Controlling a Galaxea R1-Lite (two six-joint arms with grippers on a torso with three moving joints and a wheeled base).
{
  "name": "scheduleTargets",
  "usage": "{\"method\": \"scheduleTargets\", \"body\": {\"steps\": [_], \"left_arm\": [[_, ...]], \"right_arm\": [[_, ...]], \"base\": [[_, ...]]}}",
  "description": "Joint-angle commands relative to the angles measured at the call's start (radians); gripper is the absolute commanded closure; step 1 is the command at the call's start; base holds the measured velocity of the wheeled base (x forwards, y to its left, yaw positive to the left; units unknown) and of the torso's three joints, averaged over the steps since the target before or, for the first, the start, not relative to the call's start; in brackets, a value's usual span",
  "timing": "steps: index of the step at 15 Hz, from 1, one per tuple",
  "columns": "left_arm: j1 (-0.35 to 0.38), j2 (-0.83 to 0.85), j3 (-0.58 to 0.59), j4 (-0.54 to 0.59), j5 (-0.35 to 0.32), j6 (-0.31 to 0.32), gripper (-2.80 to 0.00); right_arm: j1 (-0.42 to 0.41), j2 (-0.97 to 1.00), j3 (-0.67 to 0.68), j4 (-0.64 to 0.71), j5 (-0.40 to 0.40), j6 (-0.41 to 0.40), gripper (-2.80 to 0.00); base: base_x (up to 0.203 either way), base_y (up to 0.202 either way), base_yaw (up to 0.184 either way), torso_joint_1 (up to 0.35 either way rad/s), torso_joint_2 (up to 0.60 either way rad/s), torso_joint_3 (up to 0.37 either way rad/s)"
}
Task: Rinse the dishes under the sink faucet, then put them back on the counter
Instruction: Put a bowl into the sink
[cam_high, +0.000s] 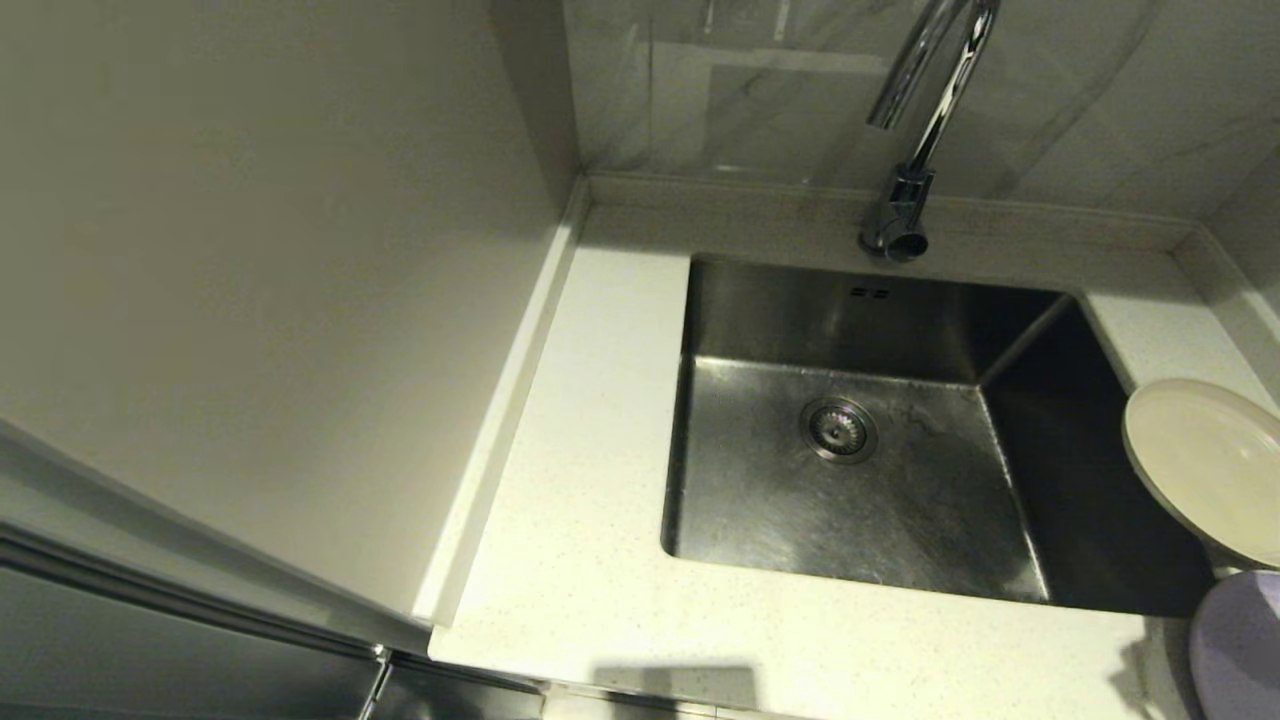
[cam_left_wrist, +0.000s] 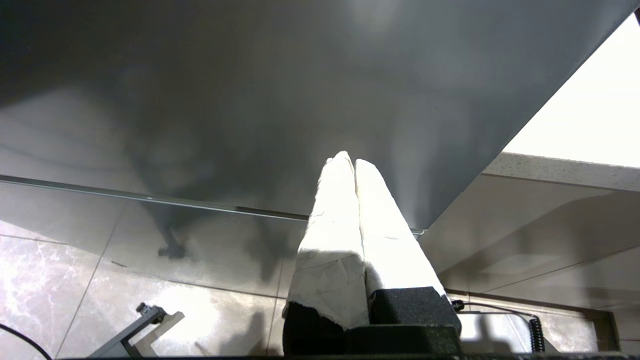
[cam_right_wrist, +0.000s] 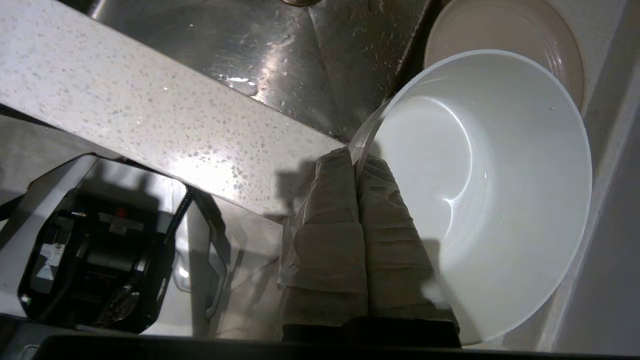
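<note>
My right gripper (cam_right_wrist: 357, 160) is shut on the rim of the small white bowl (cam_right_wrist: 500, 175), holding it low at the counter's (cam_right_wrist: 125, 100) front right corner, out of the head view. The cream-beige plate (cam_high: 1205, 470) lies on the counter right of the sink (cam_high: 800, 500), overhanging its edge, and shows beyond the bowl as the same plate (cam_right_wrist: 505, 25). The lavender plate (cam_high: 1240, 645) lies nearer, at the right edge. The chrome faucet (cam_high: 920, 110) stands behind the basin, with no water running. My left gripper (cam_left_wrist: 354, 161) is shut and empty, parked below the counter beside a cabinet front.
A plain beige wall panel (cam_high: 250, 300) closes the left side. The raised back ledge (cam_high: 760, 195) runs behind the sink. The drain strainer (cam_high: 838, 430) sits in the scuffed bottom. My base (cam_right_wrist: 95, 260) shows below the counter's front edge.
</note>
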Motion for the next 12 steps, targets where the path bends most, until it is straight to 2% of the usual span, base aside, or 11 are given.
{"method": "scheduleTargets", "body": {"steps": [1,4,7,9,12], "left_arm": [[0.0,-0.002,0.0,-0.001,0.001,-0.001,0.0],[0.0,-0.002,0.0,-0.001,0.001,-0.001,0.0],[0.0,-0.002,0.0,-0.001,0.001,-0.001,0.0],[0.0,-0.002,0.0,-0.001,0.001,-0.001,0.0],[0.0,-0.002,0.0,-0.001,0.001,-0.001,0.0]], "right_arm": [[-0.003,-0.046,0.026,0.004,-0.011,-0.009,0.0],[-0.002,-0.036,0.031,0.009,-0.009,-0.075,0.0],[-0.001,0.089,0.022,-0.035,0.016,-0.176,0.0],[0.005,0.21,0.019,-0.152,0.032,-0.217,0.0],[0.117,0.424,0.02,-0.38,0.021,-0.223,0.0]], "base": [[0.0,0.0,0.0,0.0,0.0,0.0],[0.0,0.0,0.0,0.0,0.0,0.0],[0.0,0.0,0.0,0.0,0.0,0.0],[0.0,0.0,0.0,0.0,0.0,0.0],[0.0,0.0,0.0,0.0,0.0,0.0]]}}
